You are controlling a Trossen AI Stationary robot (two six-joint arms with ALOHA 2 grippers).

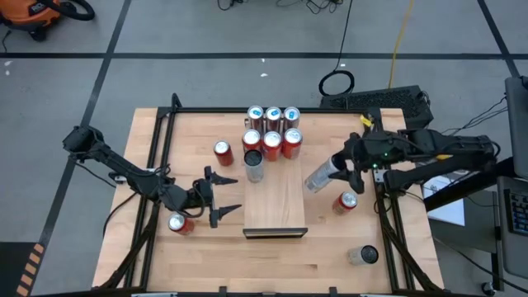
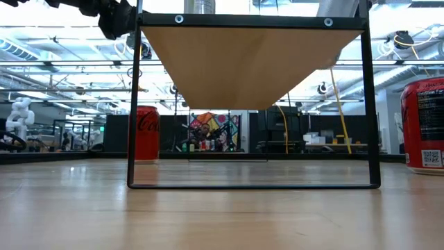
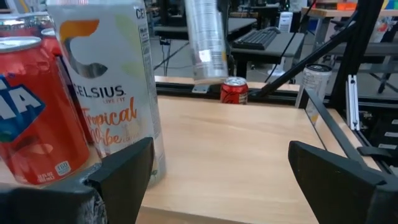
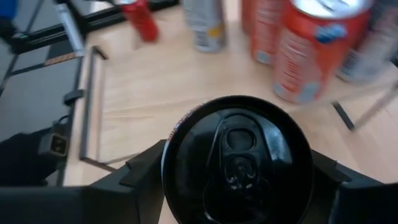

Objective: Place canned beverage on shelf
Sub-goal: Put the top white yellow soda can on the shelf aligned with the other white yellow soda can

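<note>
The right hand (image 1: 332,171) is gripping a silver can (image 1: 320,176), tilted, in the air just right of the shelf (image 1: 275,202). The left hand (image 1: 221,196) is waiting beside the shelf's left edge, fingers spread, holding nothing.

Bright, even overhead light fills the room, and the ceiling strips (image 2: 62,31) show plainly in the low view. Shadows on the tabletop (image 1: 330,247) are soft and short. The red cans (image 4: 311,50) beyond the right gripper's jaws smear with motion blur. The black can top (image 4: 239,158) between those jaws is sharp. The white can (image 3: 109,81) beside the left fingers (image 3: 121,174) looms, stretched by the lens.
</note>
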